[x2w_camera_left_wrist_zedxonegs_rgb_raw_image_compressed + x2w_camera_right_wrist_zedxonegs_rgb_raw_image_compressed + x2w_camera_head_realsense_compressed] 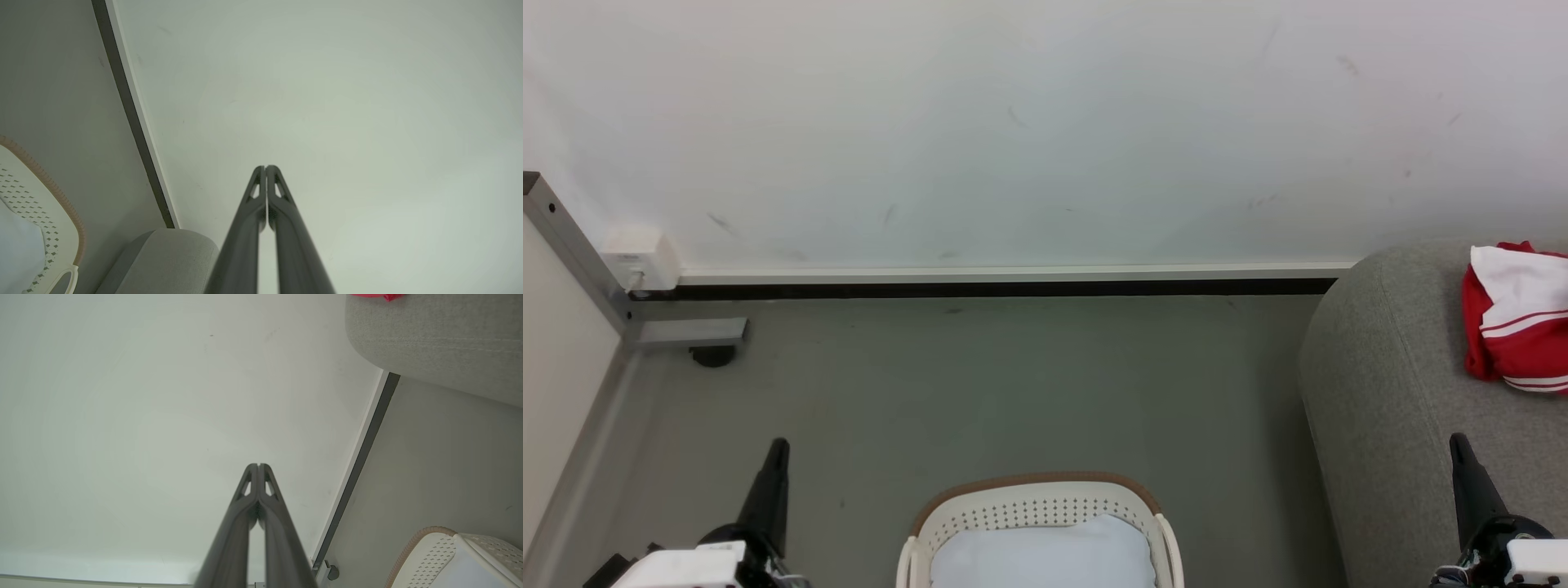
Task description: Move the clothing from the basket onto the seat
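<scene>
A bundle of red clothing (1515, 331) with white panels and thin stripes lies on the grey seat (1388, 392) at the right; a red edge of the clothing (376, 296) peeks over the seat (441, 339) in the right wrist view. The cream basket (1037, 510) with its brown rim stands on the floor at the bottom centre and holds a plain pale cloth (1045, 555). My left gripper (778, 447) is shut and empty, left of the basket. My right gripper (1459, 443) is shut and empty, in front of the seat. Both point at the wall, tips closed (265, 167) (258, 465).
A white wall (1045, 122) with a dark baseboard runs across the back. A grey metal frame leg (686, 331) with a caster and a white box (641, 257) sits at the left. Bare grey floor (1013, 384) lies between basket and wall.
</scene>
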Robot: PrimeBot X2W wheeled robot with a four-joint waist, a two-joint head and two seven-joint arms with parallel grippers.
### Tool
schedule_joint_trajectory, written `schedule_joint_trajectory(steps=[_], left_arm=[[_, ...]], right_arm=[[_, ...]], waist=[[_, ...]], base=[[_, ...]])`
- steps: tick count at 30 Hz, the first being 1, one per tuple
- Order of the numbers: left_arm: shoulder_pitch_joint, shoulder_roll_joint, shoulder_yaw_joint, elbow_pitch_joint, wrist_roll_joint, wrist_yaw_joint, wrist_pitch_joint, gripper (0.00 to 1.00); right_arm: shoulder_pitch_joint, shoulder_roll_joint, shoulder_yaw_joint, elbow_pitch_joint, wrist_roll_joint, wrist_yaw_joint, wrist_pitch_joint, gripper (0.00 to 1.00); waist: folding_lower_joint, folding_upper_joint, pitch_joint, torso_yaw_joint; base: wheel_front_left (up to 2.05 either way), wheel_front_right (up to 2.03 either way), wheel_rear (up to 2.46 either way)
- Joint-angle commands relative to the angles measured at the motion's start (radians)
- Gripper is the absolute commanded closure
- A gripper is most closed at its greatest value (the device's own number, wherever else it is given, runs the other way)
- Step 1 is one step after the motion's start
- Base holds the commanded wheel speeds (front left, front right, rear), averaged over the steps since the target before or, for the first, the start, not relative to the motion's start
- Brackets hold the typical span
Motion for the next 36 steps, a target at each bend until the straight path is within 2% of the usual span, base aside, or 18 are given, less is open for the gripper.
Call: schedule_joint_trajectory(steps=[1,36], left_arm=[[-0.011,0.002,0.005,-0.003,-0.022,0.001,0.005,1.0],[-0.011,0.001,0.006,-0.003,-0.019,0.001,0.007,1.0]], right_arm=[[-0.013,-0.005,-0.005,0.002,0.014,-0.002,0.007,1.0],[-0.014,0.004,-0.015,0.003,0.001,-0.002,0.015,1.0]], waist=[[0.0,0.0,0.0,0.0],[0.0,0.0,0.0,0.0]], base=[[0.0,0.0,0.0],[0.0,0.0,0.0]])
